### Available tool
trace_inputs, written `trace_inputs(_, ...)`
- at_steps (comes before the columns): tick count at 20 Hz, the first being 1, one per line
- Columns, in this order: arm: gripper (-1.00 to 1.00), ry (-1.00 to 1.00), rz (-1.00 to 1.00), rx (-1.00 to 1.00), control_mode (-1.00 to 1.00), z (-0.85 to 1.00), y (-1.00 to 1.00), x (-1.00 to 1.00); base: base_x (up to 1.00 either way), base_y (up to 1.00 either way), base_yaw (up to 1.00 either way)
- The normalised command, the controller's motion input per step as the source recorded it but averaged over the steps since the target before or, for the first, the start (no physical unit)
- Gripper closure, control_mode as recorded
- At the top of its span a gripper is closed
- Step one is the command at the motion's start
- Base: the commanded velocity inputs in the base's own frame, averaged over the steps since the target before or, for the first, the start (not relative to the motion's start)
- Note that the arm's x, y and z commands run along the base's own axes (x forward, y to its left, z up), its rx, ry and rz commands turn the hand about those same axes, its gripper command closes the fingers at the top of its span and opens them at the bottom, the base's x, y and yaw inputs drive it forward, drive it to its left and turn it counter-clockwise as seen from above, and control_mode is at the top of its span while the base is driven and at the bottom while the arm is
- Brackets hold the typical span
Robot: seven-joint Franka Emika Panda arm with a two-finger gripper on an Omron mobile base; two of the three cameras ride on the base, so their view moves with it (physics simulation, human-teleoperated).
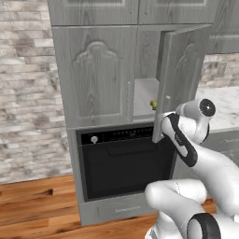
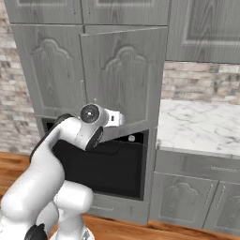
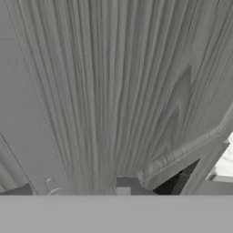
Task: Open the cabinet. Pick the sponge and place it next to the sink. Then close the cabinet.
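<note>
The cabinet (image 1: 95, 74) is tall, light grey, with arched door panels. Its left door is closed; its right door (image 1: 184, 74) stands partly open, swung out toward me. On the shelf inside lies the small yellow sponge (image 1: 152, 103). My gripper (image 1: 161, 125) is at the lower free edge of the open door (image 2: 124, 79), and its jaws are hidden behind the hand (image 2: 115, 118). In the hand view the door's wood grain (image 3: 113, 91) is very close, with one dark fingertip (image 3: 129, 184) low against it. I cannot tell whether the handle is held. The sink is out of view.
A black built-in oven (image 1: 123, 158) sits directly under the cabinet. To the right runs a white marble counter (image 2: 201, 124) over light-grey low cabinets (image 2: 187, 201). Plain upper cabinets (image 2: 206, 28) hang above it. Brick wall and wood floor (image 1: 32, 200) lie to the left.
</note>
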Motion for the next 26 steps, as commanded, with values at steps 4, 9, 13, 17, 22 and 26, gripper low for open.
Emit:
trace_inputs(4,1.0,0.0,0.0,0.0,-1.0,0.59,-0.89,-0.49,0.0,0.0,0.0)
trace_inputs(9,1.0,0.0,0.0,0.0,-1.0,0.54,-0.81,-0.45,0.0,0.0,0.0)
trace_inputs(13,-1.0,0.0,0.0,0.0,-1.0,0.03,-0.1,-0.03,0.0,0.0,0.0)
trace_inputs(17,-1.0,0.0,0.0,0.0,-1.0,0.0,0.0,-0.03,0.0,0.0,0.0)
trace_inputs(22,-1.0,-0.16,0.0,0.0,-1.0,0.01,0.0,-0.51,0.0,0.0,0.0)
trace_inputs(26,-1.0,-0.23,0.0,0.0,-1.0,0.24,0.02,-0.92,0.0,0.0,0.0)
